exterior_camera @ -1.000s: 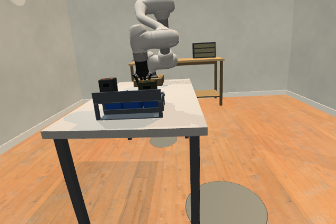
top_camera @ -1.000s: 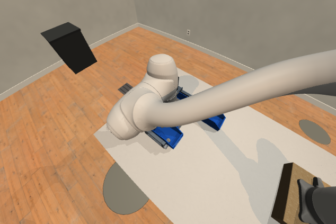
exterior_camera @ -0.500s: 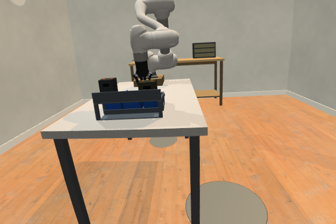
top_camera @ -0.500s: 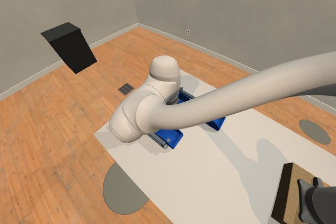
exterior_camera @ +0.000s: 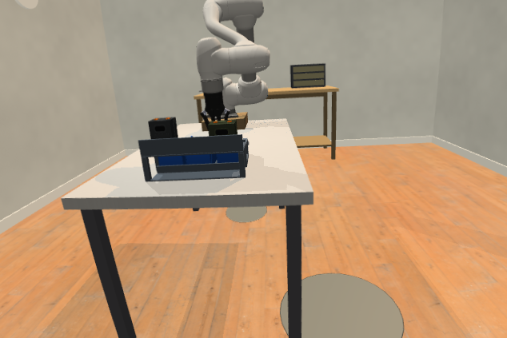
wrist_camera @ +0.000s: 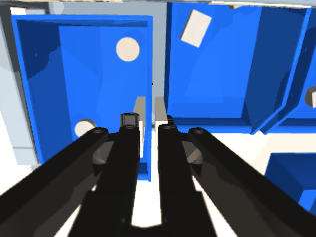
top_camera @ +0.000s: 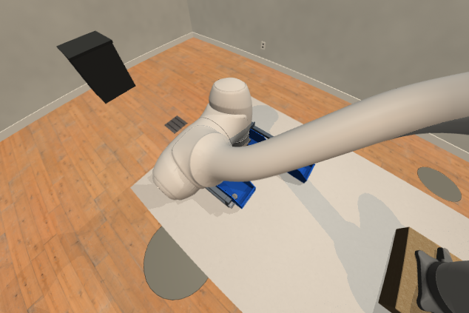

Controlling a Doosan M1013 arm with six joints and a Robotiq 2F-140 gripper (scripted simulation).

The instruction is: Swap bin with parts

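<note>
A blue open bin (top_camera: pixel 239 187) (wrist_camera: pixel 100 79) stands at the end of the grey shelf (top_camera: pixel 221 194) (exterior_camera: pixel 190 146). In the wrist view it holds pale round parts (wrist_camera: pixel 127 49) and reaches farther out than the neighbouring blue bin (wrist_camera: pixel 215 69), which holds a pale block. My gripper (exterior_camera: pixel 215 117) (wrist_camera: pixel 150 110) is slightly open, its fingers on either side of the first bin's side wall, with a narrow gap showing beside the wall. Another blue bin (top_camera: pixel 304 172) (wrist_camera: pixel 287 171) stands apart on the table, in front of the shelf; its inside is mostly hidden.
A further shelf bin (wrist_camera: pixel 300 111) is cut off at the right. Two dark boxes with orange marks (exterior_camera: pixel 162 128) (exterior_camera: pixel 222 127) rise behind the shelf in the exterior view. The arm covers much of the shelf in the top view. A brown block (top_camera: pixel 416 243) carries the arm's base.
</note>
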